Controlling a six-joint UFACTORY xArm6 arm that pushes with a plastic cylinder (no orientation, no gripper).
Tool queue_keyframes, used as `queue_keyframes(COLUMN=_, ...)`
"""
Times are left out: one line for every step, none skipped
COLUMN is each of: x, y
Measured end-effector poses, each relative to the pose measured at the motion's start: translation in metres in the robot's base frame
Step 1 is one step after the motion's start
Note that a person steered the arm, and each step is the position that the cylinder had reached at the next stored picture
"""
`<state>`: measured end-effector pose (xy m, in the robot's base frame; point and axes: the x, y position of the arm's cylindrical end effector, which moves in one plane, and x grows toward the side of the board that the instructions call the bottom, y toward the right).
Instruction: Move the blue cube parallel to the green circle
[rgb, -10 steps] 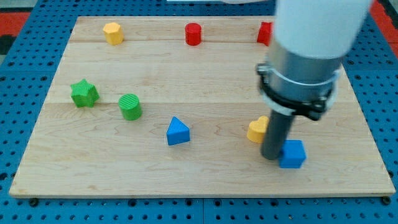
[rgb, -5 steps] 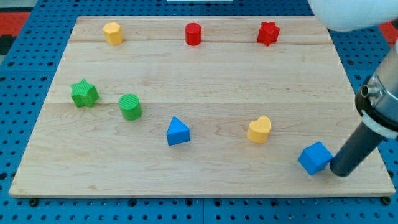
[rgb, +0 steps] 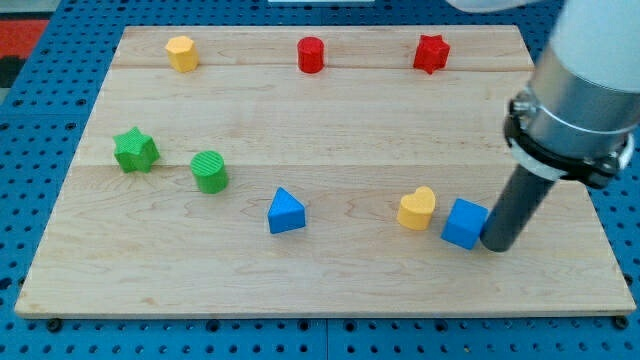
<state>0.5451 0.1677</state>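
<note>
Camera view: my tip (rgb: 497, 245) down on wooden board (rgb: 330, 290), touching blue cube (rgb: 465, 223) on its right side; bare rod, no jaws, nothing gripped. Cube just right of yellow heart (rgb: 417, 208), nr bottom right. Green cylinder (rgb: 209, 171) well apart at left, beside green star (rgb: 135, 150). Blue triangle (rgb: 286, 211) btwn.

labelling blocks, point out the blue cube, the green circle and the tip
blue cube (rgb: 465, 222), camera view, top face
green circle (rgb: 209, 170), camera view, top face
my tip (rgb: 496, 245), camera view, rod's lower end
</note>
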Motion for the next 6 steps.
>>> queue_keyframes(x=0.024, y=-0.01)
queue_keyframes(x=0.012, y=-0.039)
queue_keyframes(x=-0.007, y=-0.003)
queue_keyframes(x=-0.036, y=0.009)
queue_keyframes(x=-0.066, y=0.009)
queue_keyframes(x=-0.088, y=0.009)
